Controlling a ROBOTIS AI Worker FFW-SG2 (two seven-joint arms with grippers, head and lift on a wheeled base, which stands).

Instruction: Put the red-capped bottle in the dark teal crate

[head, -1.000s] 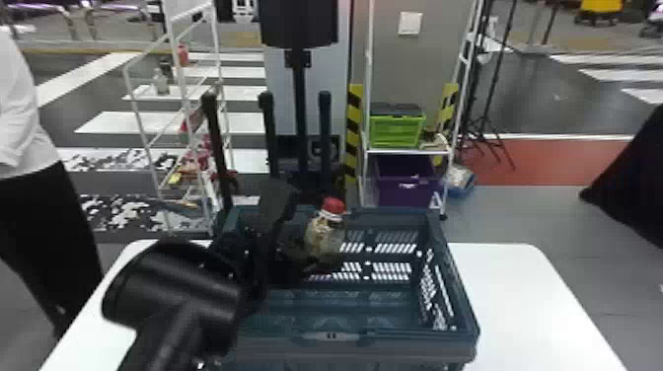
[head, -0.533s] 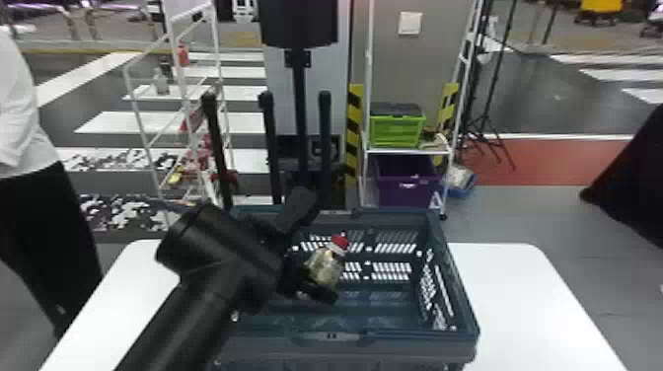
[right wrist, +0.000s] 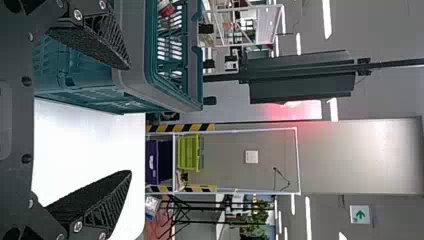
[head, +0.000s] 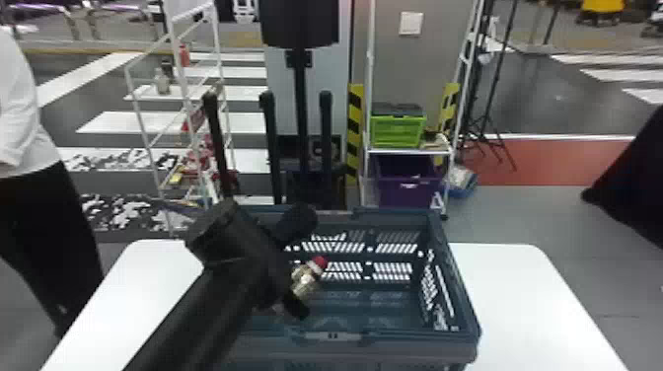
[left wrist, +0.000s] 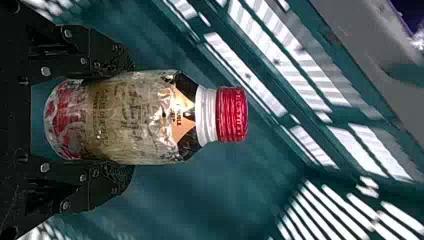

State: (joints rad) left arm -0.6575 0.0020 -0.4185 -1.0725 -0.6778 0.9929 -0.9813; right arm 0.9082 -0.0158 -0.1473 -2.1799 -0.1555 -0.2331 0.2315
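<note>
Your bottle (left wrist: 135,117) has moved lower over the crate (head: 462,291).
Your left gripper (head: 299,289) clamps it; your right gripper (right wrist: 130,120) holds its fingers apart.

A white table (head: 528,306) with rounded far corners and a smooth, flat top carries the dark teal crate (head: 404,340). The crate sits upright on it, open side up, its slotted walls rising between white stretches of tabletop at left and right.
</note>
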